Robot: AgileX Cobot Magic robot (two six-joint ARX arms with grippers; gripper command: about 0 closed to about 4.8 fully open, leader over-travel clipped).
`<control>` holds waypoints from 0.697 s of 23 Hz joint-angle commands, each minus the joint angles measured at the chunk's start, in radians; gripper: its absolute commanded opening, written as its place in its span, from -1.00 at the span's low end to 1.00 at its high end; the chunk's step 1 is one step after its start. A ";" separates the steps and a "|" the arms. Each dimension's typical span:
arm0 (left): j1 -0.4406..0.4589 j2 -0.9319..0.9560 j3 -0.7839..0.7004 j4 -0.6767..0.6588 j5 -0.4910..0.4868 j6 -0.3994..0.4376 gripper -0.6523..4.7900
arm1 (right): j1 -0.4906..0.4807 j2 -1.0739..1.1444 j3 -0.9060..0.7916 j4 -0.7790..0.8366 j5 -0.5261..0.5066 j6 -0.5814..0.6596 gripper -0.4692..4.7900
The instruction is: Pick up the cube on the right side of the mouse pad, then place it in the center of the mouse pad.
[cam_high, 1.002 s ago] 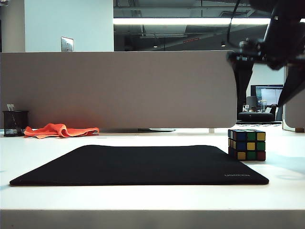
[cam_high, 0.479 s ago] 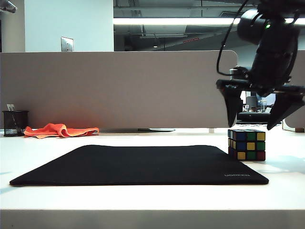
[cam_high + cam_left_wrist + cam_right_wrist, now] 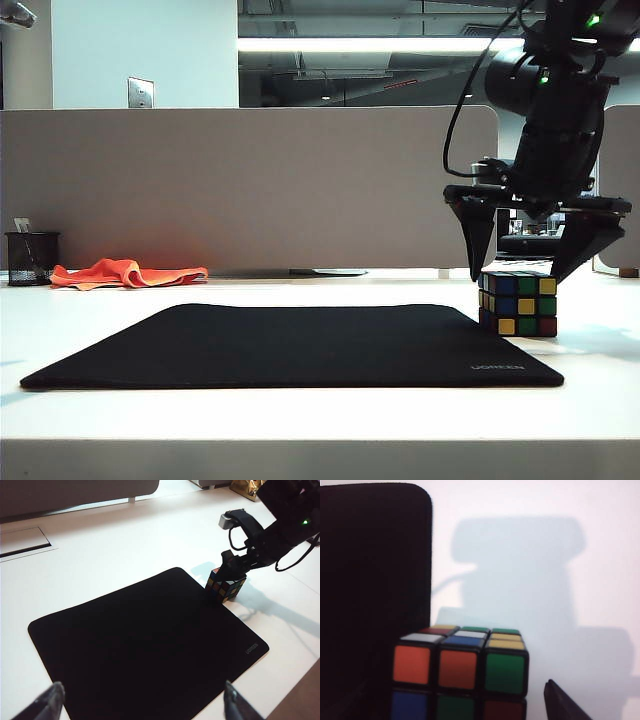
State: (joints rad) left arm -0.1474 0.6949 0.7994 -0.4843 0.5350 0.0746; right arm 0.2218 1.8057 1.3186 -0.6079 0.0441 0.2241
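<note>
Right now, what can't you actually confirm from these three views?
- Right gripper: exterior view shows open jaws just above the cube; contact unclear, since the arm hides the cube's top in the left wrist view.
- Right wrist view: cube's lower rows cut off by the frame edge; only one finger shows.
- Left gripper: only fingertips visible above the mouse pad.

The cube (image 3: pixel 518 302) is showing glossy plastic stickers, the mouse pad (image 3: pixel 300 345) is looking like matt black fabric, and the table (image 3: pixel 300 410) is appearing smooth white.
</note>
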 commanded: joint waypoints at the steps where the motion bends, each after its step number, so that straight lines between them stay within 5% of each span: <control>1: 0.000 0.003 0.005 -0.001 0.001 0.004 0.72 | 0.002 -0.001 0.008 -0.017 -0.022 0.001 0.74; 3: 0.000 0.004 0.005 -0.002 0.001 0.004 0.72 | 0.002 -0.001 0.009 -0.018 -0.020 0.000 0.67; 5: 0.000 0.004 0.005 -0.002 0.001 0.004 0.72 | 0.001 -0.001 0.008 -0.024 -0.020 0.000 0.39; 16: 0.000 0.004 0.005 -0.002 0.001 0.004 0.72 | 0.000 -0.006 0.058 -0.090 0.010 -0.021 0.20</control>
State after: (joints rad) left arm -0.1474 0.6998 0.7994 -0.4915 0.5350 0.0746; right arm 0.2214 1.8111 1.3510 -0.6815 0.0395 0.2214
